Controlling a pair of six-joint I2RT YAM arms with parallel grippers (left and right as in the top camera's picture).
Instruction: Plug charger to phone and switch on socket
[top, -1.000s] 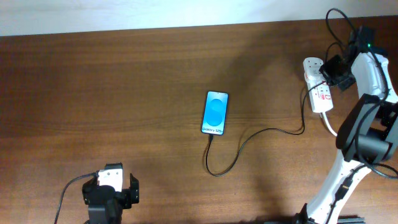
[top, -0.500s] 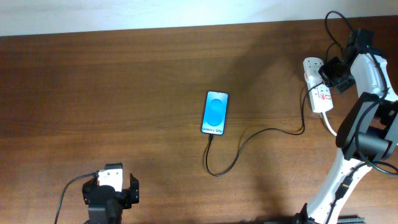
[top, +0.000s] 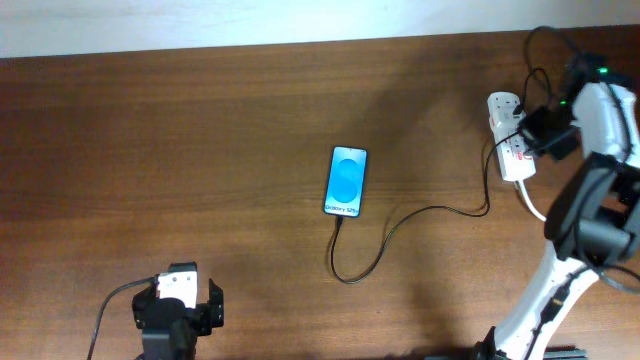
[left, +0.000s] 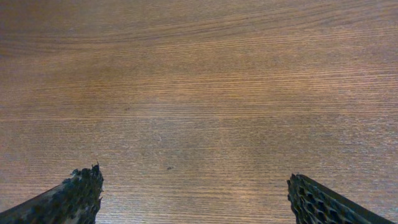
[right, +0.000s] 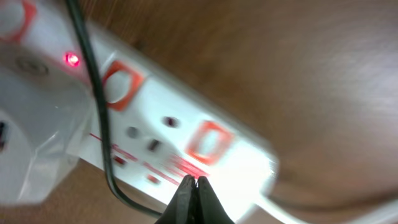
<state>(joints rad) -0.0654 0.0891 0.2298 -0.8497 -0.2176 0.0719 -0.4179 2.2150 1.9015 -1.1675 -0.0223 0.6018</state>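
The phone (top: 346, 181) lies face up mid-table with its blue screen lit. The black charger cable (top: 400, 222) runs from the phone's near end in a loop to the right, up to a white plug in the socket (top: 510, 150) at the far right. In the right wrist view the socket (right: 161, 118) fills the left and lower middle of the frame, a red light (right: 73, 60) glows on it, and the cable (right: 99, 124) crosses it. My right gripper (right: 194, 182) (top: 548, 135) is shut and empty, its tips just above the socket. My left gripper (left: 193, 193) is open over bare wood at the front left (top: 178, 305).
A thick white cord (top: 530, 203) leaves the socket toward the front right beside my right arm. The table's far edge (top: 250, 48) meets a white wall.
My right gripper has shifted a little toward the front along the socket. The phone, cable and left arm have not moved.
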